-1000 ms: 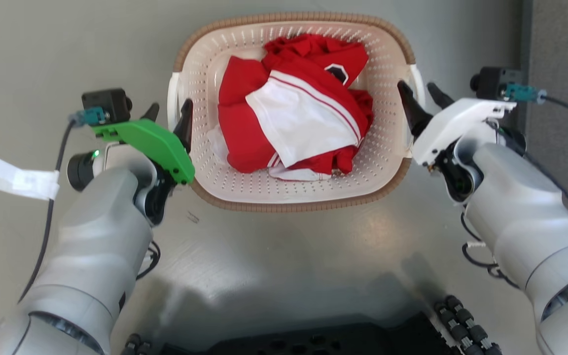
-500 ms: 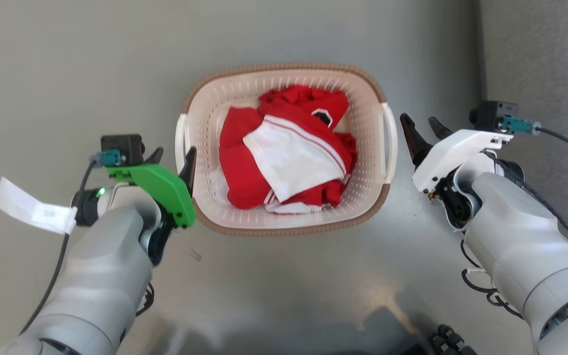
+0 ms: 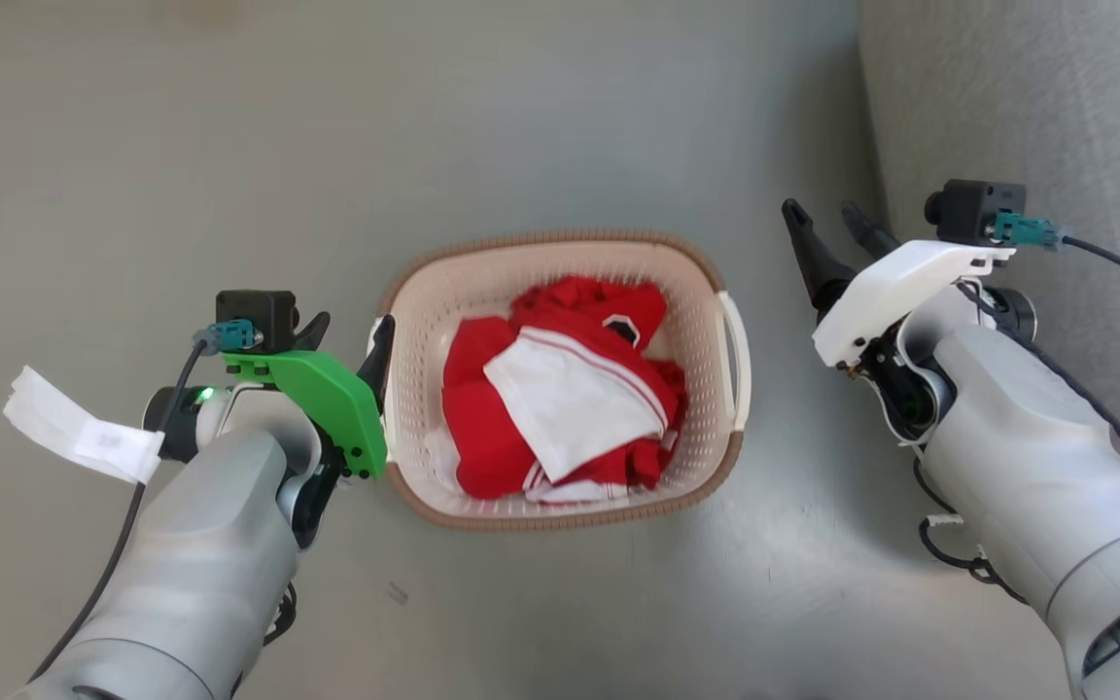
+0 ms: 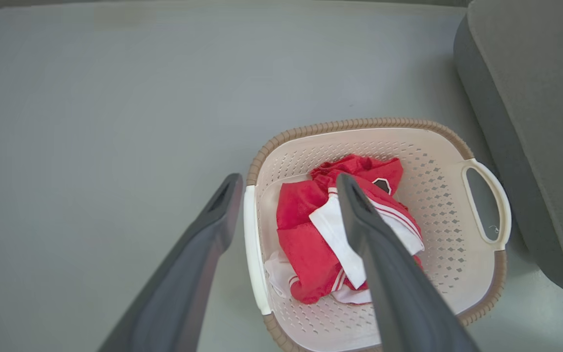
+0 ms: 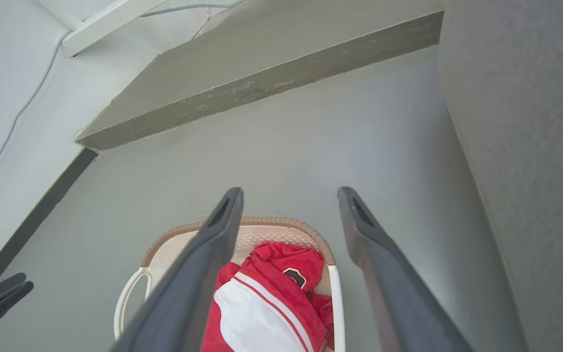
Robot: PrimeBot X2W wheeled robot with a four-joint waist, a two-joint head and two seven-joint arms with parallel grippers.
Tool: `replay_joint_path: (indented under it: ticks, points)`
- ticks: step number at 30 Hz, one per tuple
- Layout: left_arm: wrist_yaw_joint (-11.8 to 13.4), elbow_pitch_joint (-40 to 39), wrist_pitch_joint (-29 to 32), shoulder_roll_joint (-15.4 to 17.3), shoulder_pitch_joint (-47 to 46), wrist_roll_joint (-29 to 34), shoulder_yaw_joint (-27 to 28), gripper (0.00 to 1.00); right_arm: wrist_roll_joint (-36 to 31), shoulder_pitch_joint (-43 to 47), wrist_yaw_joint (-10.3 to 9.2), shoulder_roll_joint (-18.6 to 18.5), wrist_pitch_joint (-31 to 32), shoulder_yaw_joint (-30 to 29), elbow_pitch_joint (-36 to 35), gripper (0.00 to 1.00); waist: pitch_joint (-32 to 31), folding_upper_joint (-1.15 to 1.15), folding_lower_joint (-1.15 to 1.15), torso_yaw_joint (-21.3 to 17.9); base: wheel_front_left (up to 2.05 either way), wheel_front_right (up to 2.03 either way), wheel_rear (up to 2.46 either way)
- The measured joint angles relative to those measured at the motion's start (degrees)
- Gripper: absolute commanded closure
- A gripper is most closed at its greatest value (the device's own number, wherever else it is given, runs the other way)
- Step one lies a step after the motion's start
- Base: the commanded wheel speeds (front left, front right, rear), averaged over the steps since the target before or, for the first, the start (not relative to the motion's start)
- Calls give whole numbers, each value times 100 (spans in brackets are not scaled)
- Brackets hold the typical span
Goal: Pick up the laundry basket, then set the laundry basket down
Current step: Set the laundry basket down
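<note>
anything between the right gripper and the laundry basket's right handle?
No. The head view shows bare grey floor between the right gripper and the near handle of the laundry basket.

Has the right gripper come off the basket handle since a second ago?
Yes. A second ago the right gripper straddled the laundry basket's right handle; now it sits clear to that handle's right, open, with bare floor between.

Floor [image 3: 229, 146]: smooth grey, matte, faint sheen lower right of head view. Grey textured upholstery [image 3: 1036, 97], possibly a sofa, upper right. Right wrist view: pale wall [image 5: 8, 88] upper left, dark skirting [image 5: 32, 220] at its base.
</note>
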Motion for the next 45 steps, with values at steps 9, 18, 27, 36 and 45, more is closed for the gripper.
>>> replay_joint_path:
  ticks: [9, 18, 27, 36, 45]
  points:
    - [12, -727, -1, 313, 34, 78, 679, 0, -453, 388, -11, -152, -1, -560, -678, 0, -745, 0, 0, 1, 0, 0, 0]
    - [283, -1619, -1, 492, 809, 538, 1386, 0, -1007, 1070, -69, -240, -20, -1096, -1535, 0, -1491, 0, 0, 0, 0, 0, 0]
    - [561, -2638, -1, 488, 1584, 1237, 1905, 0, -1495, 1936, -374, -404, -26, -1655, -2216, 0, -2233, 0, 0, 75, 0, 0, 0]
    - [906, -3826, -2, 583, 2383, 1902, 2682, 0, -2171, 2563, -478, -452, -26, -2007, -3312, 0, -2728, 0, 0, 263, 0, 0, 0]
    - [1003, -4612, -3, 553, 3141, 2290, 3190, 0, -2573, 3113, -572, -421, -26, -2121, -3835, 0, -2848, 0, 0, 343, 0, 0, 0]
